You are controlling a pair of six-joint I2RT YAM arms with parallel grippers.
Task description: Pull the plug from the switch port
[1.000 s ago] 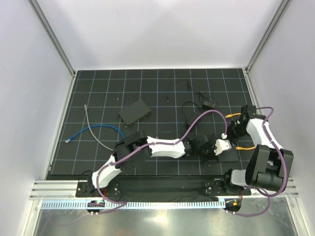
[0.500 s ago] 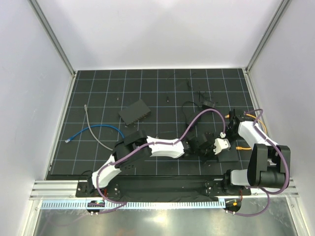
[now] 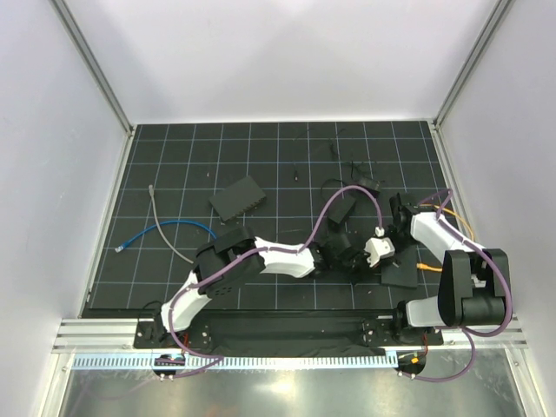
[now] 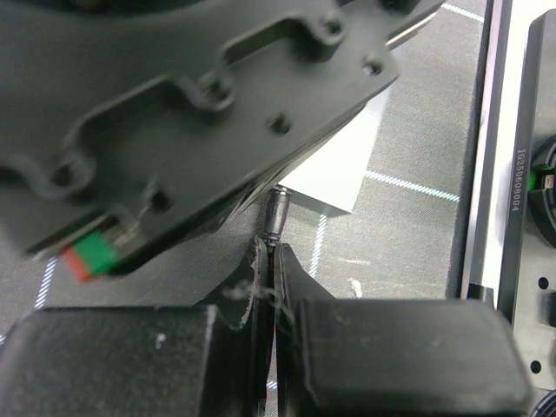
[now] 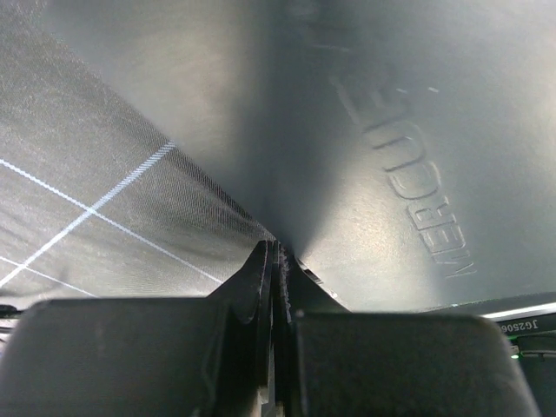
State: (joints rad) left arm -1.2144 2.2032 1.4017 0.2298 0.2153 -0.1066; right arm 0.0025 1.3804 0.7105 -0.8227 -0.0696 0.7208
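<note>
Left gripper [image 4: 271,261] shows its fingers pressed together in the left wrist view with a small metal-barrelled plug between them. The plug's metal barrel sticks out from between the tips, under a black drilled plate [image 4: 217,113] that probably belongs to the other gripper. Treat this as a collision hazard: any advance drives the tips into that hardware. The plug but not the port appears here. In the right wrist view, the right gripper [image 5: 276,256] is likewise closed, tips at the edge of the switch [image 5: 391,130] (embossed lettering on its lid), and you can see nothing pinched. If you pull from this state, expect the fingers to come away empty, or to scrape along the housing and shove it across the mat [image 5: 87,174]. In the top view, both grippers crowd over the switch near the mat's near-right corner, and the orange cable [image 3: 427,261] reaches its right side. The plug itself is too small to make out. Note three risks. The switch lies loose, so an unbraced pull drags it along with the cable. A pull on the cable instead of the plug body likely leaves the latch engaged and strains the port. The purple harness [image 3: 349,195] loops above the work area and may snag during a retreat.
</note>
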